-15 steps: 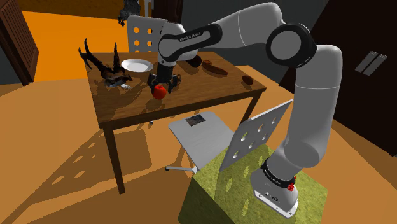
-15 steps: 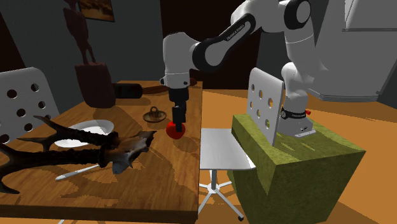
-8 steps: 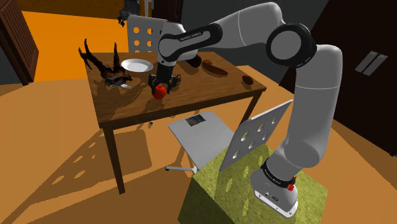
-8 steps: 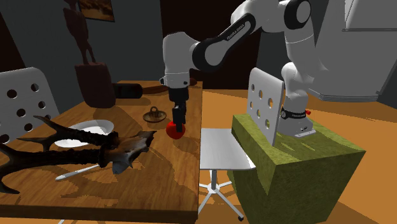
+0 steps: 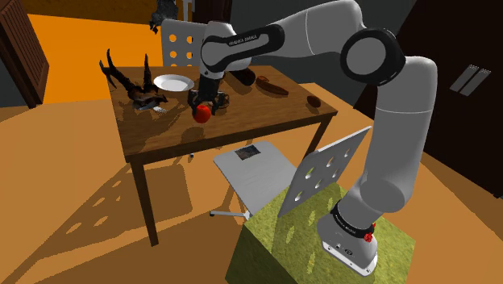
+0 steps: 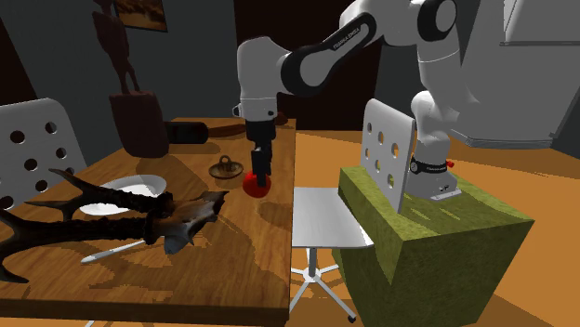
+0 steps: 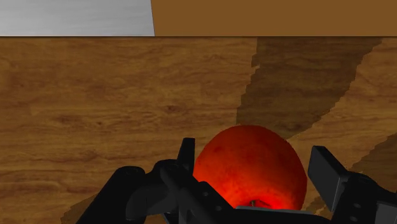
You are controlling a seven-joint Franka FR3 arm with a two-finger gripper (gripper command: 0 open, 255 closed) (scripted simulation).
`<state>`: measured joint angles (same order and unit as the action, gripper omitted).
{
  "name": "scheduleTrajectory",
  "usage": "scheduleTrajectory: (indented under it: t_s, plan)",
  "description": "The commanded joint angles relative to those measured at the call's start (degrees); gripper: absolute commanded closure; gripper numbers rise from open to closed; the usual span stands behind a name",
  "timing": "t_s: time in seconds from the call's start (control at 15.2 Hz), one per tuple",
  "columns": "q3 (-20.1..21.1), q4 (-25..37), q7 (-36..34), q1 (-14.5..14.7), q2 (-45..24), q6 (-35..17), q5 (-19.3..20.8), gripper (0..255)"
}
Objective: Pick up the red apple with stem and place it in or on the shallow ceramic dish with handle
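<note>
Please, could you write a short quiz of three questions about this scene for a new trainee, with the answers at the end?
1. True or false: the gripper is shut on the red apple.
2. In the shoulder view, where is the white dish relative to the apple? A: up and to the left. B: down and to the right. C: directly below.
3. Fill in: the dark branched thing lying beside the dish on the wooden table is a pair of ____.
Key: 1 true. 2 A. 3 antlers.
</note>
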<state>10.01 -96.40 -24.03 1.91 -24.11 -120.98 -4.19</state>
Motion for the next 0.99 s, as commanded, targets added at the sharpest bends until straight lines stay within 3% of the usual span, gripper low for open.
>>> scheduleTrajectory:
  t_s: [0.0, 0.92]
  plan:
    - [0.01, 0.73, -0.01, -0.11, 0.66, 1.40, -0.06, 255]
    - [0.18, 7.31, -0.83, -0.23, 3.64, 10.89, -0.20, 255]
